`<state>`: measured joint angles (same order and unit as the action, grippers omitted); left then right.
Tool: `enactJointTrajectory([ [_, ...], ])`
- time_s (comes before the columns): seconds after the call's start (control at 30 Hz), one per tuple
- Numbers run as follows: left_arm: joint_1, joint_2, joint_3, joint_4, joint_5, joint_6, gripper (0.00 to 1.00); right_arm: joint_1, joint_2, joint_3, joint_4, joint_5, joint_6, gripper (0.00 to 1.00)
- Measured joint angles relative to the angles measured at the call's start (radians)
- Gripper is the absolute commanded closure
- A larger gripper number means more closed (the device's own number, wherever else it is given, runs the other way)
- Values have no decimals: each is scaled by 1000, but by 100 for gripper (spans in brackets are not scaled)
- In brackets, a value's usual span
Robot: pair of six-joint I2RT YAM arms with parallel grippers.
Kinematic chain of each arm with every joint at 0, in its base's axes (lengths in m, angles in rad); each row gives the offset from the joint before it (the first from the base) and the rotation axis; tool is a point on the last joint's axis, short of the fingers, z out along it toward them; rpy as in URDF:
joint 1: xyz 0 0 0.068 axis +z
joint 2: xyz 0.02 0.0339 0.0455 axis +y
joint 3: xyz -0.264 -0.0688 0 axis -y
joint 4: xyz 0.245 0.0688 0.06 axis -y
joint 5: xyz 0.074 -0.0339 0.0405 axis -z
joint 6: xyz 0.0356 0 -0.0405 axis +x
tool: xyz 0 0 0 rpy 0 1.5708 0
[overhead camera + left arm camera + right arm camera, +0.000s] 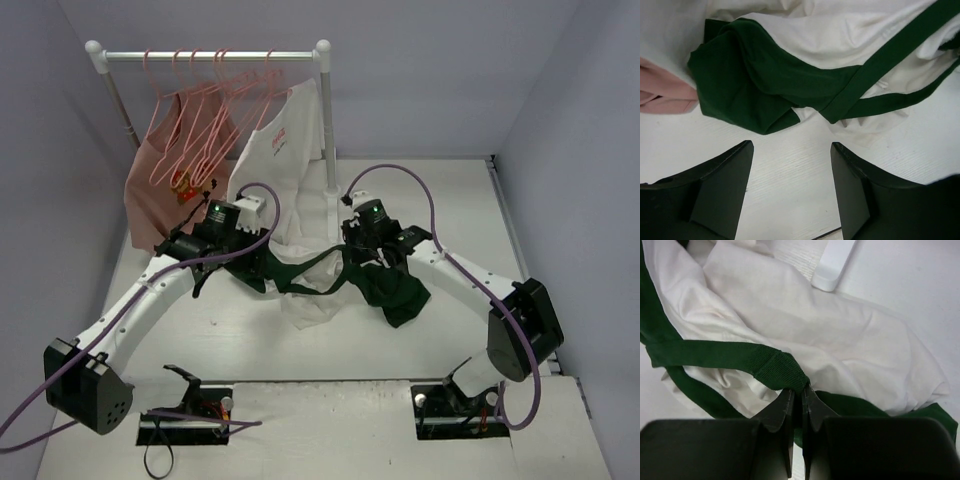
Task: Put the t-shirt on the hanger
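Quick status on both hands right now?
Left hand: open, holding nothing.
Right hand: closed on the t-shirt, at its green collar.

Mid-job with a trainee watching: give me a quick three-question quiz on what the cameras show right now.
1. True or false: the right gripper is shut on the dark green ribbed collar of the white t-shirt with dark green sleeves.
2. The left gripper is: A) open, holding nothing, over the white table; B) clamped on a sleeve; C) holding a hanger.
3. Fill in: the thin pink hangers hang on the white ____ at the back.
Key: 1 true; 2 A; 3 rail.
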<state>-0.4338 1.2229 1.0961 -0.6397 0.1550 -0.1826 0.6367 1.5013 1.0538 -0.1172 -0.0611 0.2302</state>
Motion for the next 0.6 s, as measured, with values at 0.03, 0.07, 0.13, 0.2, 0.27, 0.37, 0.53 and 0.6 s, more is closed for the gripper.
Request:
enactJointTrajectory([
  [0.03,-7,11,4,5,2,1,41,-20,17,15,-2,-18,0,100],
  [0.07,-16,24,8,11,1,2,41,-34,35,28,-7,-29,0,100],
  [0.13,-32,51,18,17,-1,3,41,-49,74,49,-12,-45,-5,100],
  [0.2,-53,76,31,22,-11,-1,41,-55,117,72,-22,-59,-14,100],
  [0.27,-73,101,47,26,-25,-6,41,-62,161,91,-23,-62,-22,100],
  [0.37,-94,129,74,31,-38,-22,41,-68,202,109,-30,-54,-32,100],
  [0.53,-100,128,117,35,-81,-58,41,-74,213,144,-41,-5,-51,98],
  [0.6,-99,123,141,36,-96,-70,41,-75,215,164,-40,9,-56,95],
])
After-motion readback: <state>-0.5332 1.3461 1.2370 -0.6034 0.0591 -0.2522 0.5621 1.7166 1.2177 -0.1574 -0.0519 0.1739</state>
